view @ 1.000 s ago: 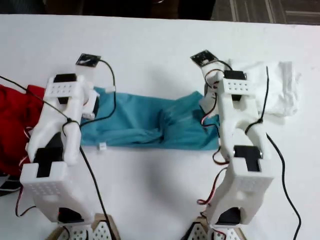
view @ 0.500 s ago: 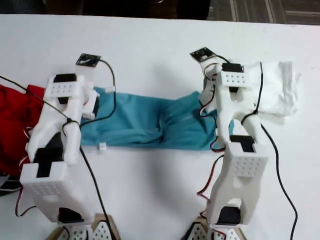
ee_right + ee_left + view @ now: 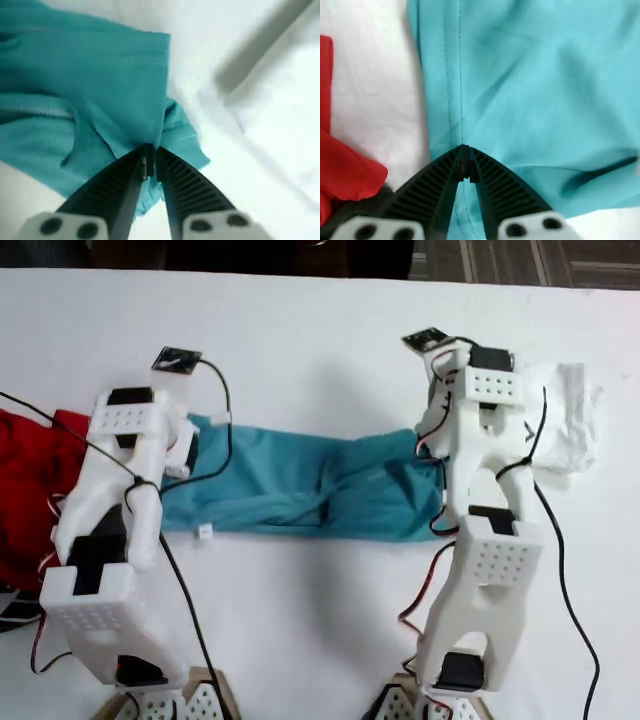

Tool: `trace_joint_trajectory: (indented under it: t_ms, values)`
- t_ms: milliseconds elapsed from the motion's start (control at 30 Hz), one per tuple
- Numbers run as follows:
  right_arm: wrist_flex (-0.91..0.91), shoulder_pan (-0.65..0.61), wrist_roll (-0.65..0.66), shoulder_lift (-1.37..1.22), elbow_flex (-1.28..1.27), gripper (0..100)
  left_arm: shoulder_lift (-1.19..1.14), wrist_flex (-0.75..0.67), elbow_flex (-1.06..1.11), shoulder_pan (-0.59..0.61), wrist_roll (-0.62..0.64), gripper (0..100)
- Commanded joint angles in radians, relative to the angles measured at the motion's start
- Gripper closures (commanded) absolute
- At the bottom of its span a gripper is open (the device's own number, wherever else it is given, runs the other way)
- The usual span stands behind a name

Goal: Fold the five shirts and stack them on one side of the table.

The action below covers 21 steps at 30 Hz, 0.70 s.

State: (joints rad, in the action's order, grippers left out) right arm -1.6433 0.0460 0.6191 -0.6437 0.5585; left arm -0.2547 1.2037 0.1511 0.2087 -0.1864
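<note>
A teal shirt (image 3: 290, 485) lies stretched in a long band across the middle of the white table (image 3: 300, 330), between my two arms. My left gripper (image 3: 464, 161) is shut on its stitched hem (image 3: 452, 100) at the left end. At the right end, my right gripper (image 3: 149, 161) is shut on a bunched fold of the teal shirt (image 3: 100, 95). A red shirt (image 3: 30, 480) lies crumpled at the table's left edge, partly under the left arm (image 3: 115, 490). A white shirt (image 3: 565, 415) lies folded at the right, beside the right arm (image 3: 485, 440).
The far half of the table and the strip in front of the teal shirt are bare white surface. Black cables run off both arms over the table. The red shirt (image 3: 345, 172) is close beside my left gripper, and the white shirt (image 3: 280, 100) close beside my right.
The right arm has moved to the right with the teal shirt's end, drawing the cloth out longer and flatter. The left arm has kept still.
</note>
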Motion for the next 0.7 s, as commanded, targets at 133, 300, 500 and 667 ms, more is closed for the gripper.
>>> trace_joint_trajectory:
  t_ms: [133,300,500,667]
  values:
    - [-0.12,0.033,0.074,0.007,0.04,97.9,0.006,0.0,-0.042,0.008,0.008,97]
    - [-0.122,0.074,0.091,0.008,-0.037,97.9,0.006,0.0,-0.042,0.008,0.008,97]
    - [-0.12,0.091,0.153,0.061,-0.107,97.4,0.006,0.0,-0.039,0.008,0.006,97]
    - [-0.12,0.056,0.149,0.217,-0.104,91.7,0.005,0.009,-0.031,0.005,0.005,97]
